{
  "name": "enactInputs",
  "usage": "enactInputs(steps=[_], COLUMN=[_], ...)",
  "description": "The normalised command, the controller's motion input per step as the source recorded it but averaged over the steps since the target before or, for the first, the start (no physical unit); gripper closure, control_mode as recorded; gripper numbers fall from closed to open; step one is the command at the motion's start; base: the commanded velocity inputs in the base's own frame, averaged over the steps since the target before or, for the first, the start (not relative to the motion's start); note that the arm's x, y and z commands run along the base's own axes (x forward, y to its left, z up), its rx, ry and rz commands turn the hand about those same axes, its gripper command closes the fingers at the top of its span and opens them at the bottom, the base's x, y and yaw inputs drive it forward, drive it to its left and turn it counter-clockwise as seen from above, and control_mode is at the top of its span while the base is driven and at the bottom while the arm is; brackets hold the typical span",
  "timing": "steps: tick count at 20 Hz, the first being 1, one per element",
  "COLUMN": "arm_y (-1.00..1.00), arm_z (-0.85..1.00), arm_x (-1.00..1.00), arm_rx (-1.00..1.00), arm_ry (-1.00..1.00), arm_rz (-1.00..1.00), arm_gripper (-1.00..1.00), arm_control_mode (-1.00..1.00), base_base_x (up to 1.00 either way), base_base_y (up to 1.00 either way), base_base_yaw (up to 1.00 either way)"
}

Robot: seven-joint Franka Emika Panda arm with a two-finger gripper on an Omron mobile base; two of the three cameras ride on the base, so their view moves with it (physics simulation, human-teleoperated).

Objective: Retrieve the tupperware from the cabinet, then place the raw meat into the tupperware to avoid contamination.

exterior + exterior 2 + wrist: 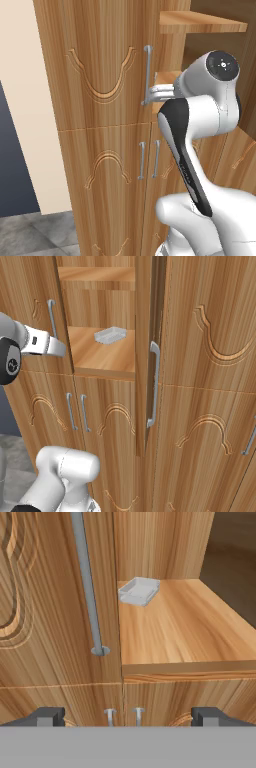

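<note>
Now your gripper (128, 717) hangs wide open before the cabinet (50, 612), the tupperware (139, 591) sitting on its shelf (175, 632).

I see the cabinet (200, 356), tall, warm-brown wood with carved arch ornaments and vertical silver bar handles, standing with its upper right door swung open edge-on toward me, so that two wooden shelves inside it show. On the lower of those shelves the tupperware (110, 335) sits flat and upright, a small clear box with thin pale edges, well back from the shelf's front lip and toward the cabinet's left side (139, 591). I can make out nothing inside the box.
</note>
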Motion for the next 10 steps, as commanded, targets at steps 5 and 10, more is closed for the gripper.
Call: enactInputs(steps=[5,10], arm_y=[0.34,0.19], arm_z=[0.0,0.0], arm_x=[0.7,0.62], arm_rx=[-0.01,0.0], arm_ry=[0.0,0.0], arm_rz=[0.0,0.0], arm_gripper=[-1.0,-1.0], arm_control_mode=[-1.0,-1.0], base_base_x=[0.0,0.0], base_base_y=[0.0,0.0], base_base_yaw=[0.0,0.0])
